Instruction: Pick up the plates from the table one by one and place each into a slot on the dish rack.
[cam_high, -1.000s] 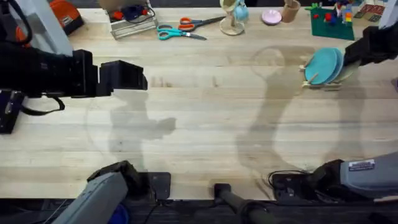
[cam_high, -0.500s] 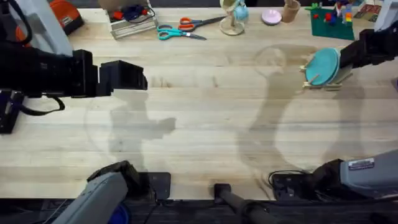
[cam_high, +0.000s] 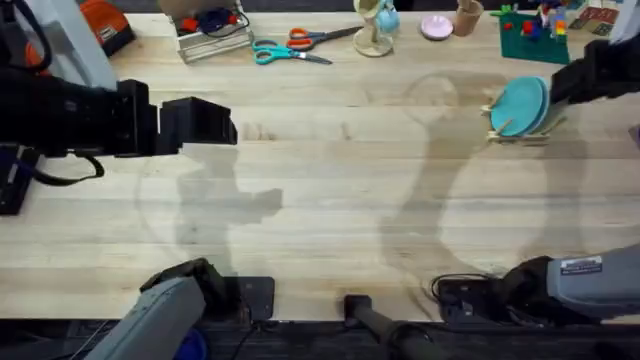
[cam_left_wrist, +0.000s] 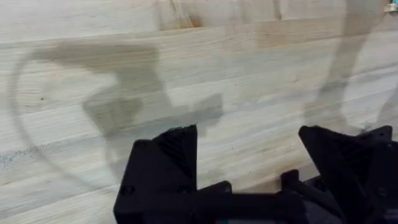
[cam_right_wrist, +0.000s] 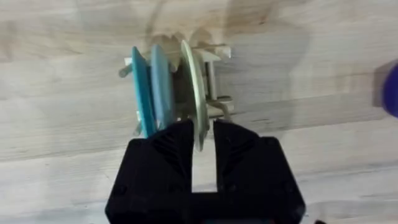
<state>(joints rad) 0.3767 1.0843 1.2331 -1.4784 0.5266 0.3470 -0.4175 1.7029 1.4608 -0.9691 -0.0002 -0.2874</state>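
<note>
The dish rack (cam_high: 517, 136) stands on the table (cam_high: 330, 200) at the far right. Two teal plates (cam_high: 520, 104) stand upright in its slots. In the right wrist view these teal plates (cam_right_wrist: 151, 87) sit beside a pale yellow-green plate (cam_right_wrist: 192, 81), which also stands in the rack (cam_right_wrist: 216, 102). My right gripper (cam_right_wrist: 203, 129) is letting go of the pale plate's rim, one finger on each side. In the overhead view the right gripper (cam_high: 566, 95) sits just right of the rack. My left gripper (cam_high: 214, 122) hovers open over bare table at the left, nothing between its fingers (cam_left_wrist: 177, 146).
Along the far edge lie scissors (cam_high: 290, 45), a wire tray (cam_high: 210, 28), a wooden mug stand (cam_high: 372, 30), a pink dish (cam_high: 436, 27) and a green baseplate with toy blocks (cam_high: 533, 40). Bare wood stretches between the arms.
The pale plate, tilted beside the teal ones a second ago, now stands in the rack. The right gripper has begun to open. The left arm has not moved.
</note>
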